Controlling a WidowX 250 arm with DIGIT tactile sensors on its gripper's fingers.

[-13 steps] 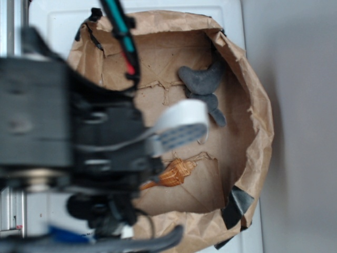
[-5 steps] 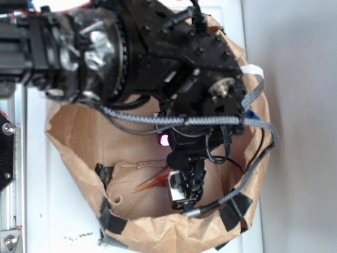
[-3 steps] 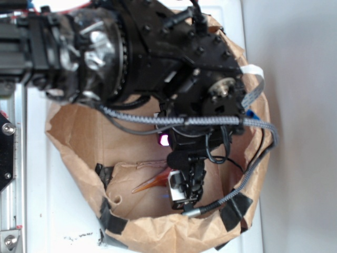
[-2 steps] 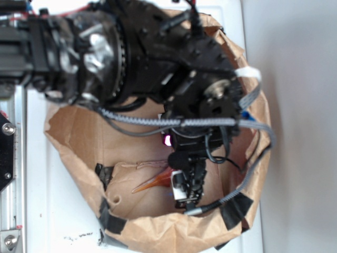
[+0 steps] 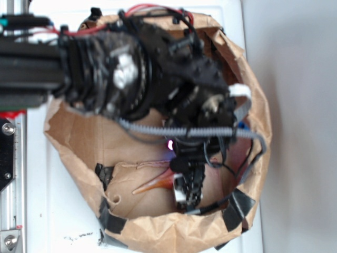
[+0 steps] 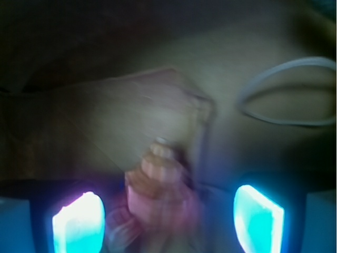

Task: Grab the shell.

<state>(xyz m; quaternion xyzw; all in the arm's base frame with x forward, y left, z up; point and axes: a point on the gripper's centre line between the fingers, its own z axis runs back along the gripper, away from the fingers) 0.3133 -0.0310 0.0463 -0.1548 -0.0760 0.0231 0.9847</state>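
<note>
The shell (image 5: 152, 184) lies on the floor of the brown paper bag (image 5: 73, 147). Only its thin orange tail shows, pointing left; the body is under my gripper (image 5: 185, 191). The gripper reaches down into the bag from above, and the black arm covers the bag's upper half. In the wrist view the ribbed orange shell (image 6: 160, 182) sits between the two glowing fingertips, the left one (image 6: 79, 221) close to it and the right one (image 6: 258, 216) further off. The picture is blurred, but a gap shows on each side, so the gripper is open around the shell.
The bag's crumpled rim (image 5: 253, 158) rings the gripper closely, with black tape patches (image 5: 234, 208) at the lower right and at the lower left (image 5: 108, 216). A grey braided cable (image 5: 247, 134) hangs from the wrist. A metal rail (image 5: 10, 174) runs along the left edge.
The arm came from the left, over the bag, and went down over the shell, hiding the grey plush. In the last half second it shifted slightly; the shell's tail has stayed put.
</note>
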